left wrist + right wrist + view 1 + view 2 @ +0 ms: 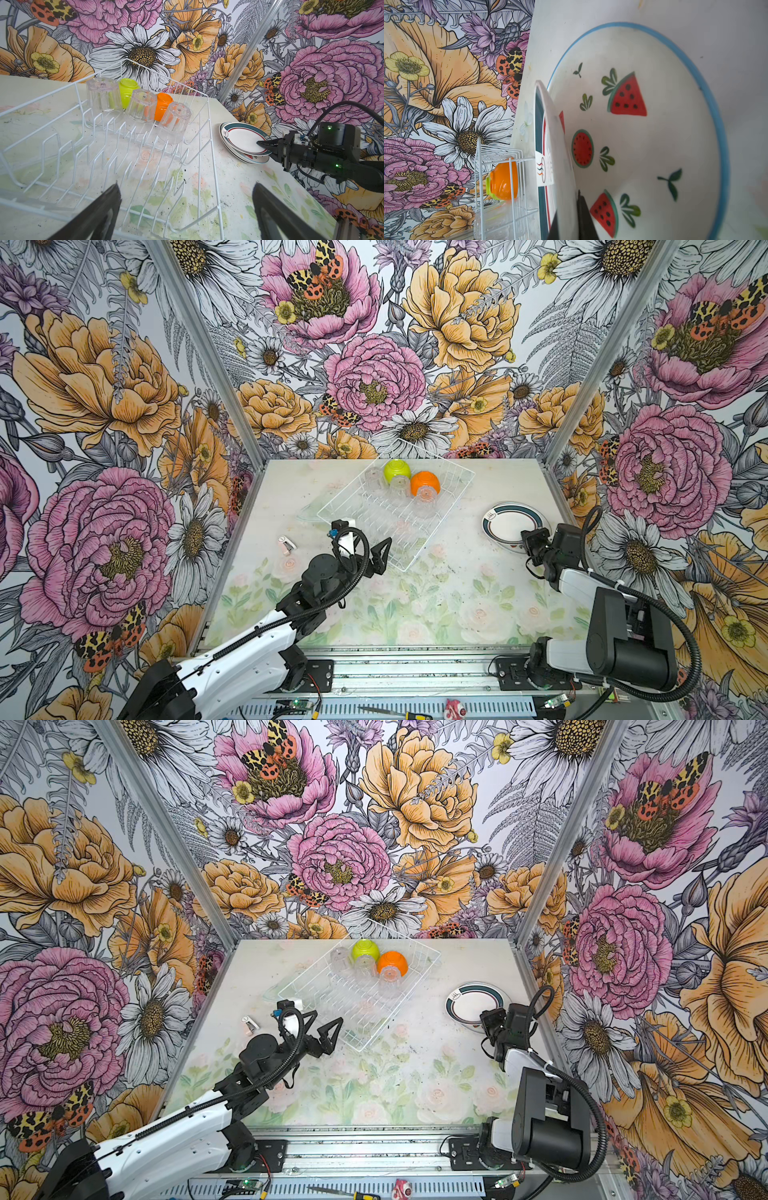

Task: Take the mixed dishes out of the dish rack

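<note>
Left claw [186,187] spread wide at dish rack [374,526] near edge. Right claw [259,143] pinches top plate [243,139] rim, stack right of rack.

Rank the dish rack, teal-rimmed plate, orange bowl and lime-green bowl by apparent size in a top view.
1. dish rack
2. teal-rimmed plate
3. orange bowl and lime-green bowl: they look alike, so not ranked.
</note>
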`<state>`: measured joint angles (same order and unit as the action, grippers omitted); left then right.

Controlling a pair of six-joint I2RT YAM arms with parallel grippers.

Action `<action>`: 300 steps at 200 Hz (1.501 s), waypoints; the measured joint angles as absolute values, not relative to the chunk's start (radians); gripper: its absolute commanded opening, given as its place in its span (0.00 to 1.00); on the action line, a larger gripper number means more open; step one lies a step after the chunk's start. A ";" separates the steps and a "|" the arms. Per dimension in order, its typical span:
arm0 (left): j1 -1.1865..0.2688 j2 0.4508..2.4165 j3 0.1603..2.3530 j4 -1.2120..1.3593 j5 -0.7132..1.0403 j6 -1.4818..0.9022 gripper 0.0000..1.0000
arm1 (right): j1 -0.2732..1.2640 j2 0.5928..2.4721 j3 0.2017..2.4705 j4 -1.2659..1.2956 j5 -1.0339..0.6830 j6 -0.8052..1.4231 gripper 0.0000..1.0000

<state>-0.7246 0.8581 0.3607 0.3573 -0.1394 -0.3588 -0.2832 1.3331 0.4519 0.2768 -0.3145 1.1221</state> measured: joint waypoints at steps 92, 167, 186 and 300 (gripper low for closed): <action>-0.725 0.859 0.361 0.358 -0.142 -0.359 0.99 | -0.288 1.251 0.436 0.146 -0.250 1.108 0.71; -0.725 0.858 0.361 0.361 -0.142 -0.359 0.99 | -0.289 1.155 0.478 -0.001 -0.189 1.060 0.99; -0.725 0.858 0.361 0.359 -0.145 -0.360 0.99 | -0.290 1.141 0.500 -0.083 -0.157 1.028 0.99; -0.712 0.981 0.587 0.009 -0.344 -0.511 0.99 | -0.289 1.141 0.562 -0.283 -0.082 0.738 0.99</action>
